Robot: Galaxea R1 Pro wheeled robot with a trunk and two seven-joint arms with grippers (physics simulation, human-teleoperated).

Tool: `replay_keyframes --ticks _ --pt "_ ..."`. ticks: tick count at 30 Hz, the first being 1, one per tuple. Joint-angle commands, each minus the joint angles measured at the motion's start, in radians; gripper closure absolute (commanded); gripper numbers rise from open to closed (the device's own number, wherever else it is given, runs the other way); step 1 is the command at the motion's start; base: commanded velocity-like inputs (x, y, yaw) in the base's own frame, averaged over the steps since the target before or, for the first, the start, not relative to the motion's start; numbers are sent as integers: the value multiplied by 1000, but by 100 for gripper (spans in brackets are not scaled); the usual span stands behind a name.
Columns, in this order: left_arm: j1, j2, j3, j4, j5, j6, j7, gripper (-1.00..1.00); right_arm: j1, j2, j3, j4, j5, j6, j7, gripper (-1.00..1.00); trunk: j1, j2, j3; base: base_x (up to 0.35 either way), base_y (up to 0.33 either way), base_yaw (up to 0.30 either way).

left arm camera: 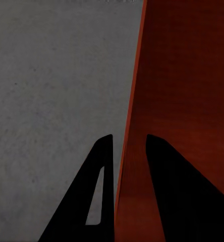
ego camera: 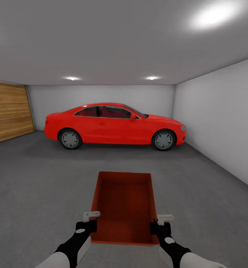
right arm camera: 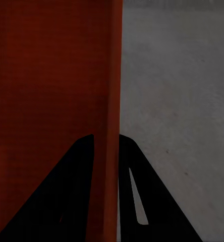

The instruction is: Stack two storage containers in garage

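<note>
Both grippers I run, left gripper and right gripper, are closed tight onto opposite side walls of one storage container, carried above the floor facing a red car.

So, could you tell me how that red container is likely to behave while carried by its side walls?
The storage container looks empty, so probably light. Its thin walls, pinched by the left gripper and right gripper, may flex slightly or slip.
</note>
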Motion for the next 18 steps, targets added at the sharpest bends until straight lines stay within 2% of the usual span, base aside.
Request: replay_keyframes --ticks 1,18 --pt "-1 30 54 -24 -18 -55 10 100 0 0 -45 1 -8 -2 0 100 1 -1 -2 321 0 0" --pt "-1 30 54 -24 -18 -55 10 100 0 0 -45 1 -8 -1 0 100 1 -1 -2 321 0 0"
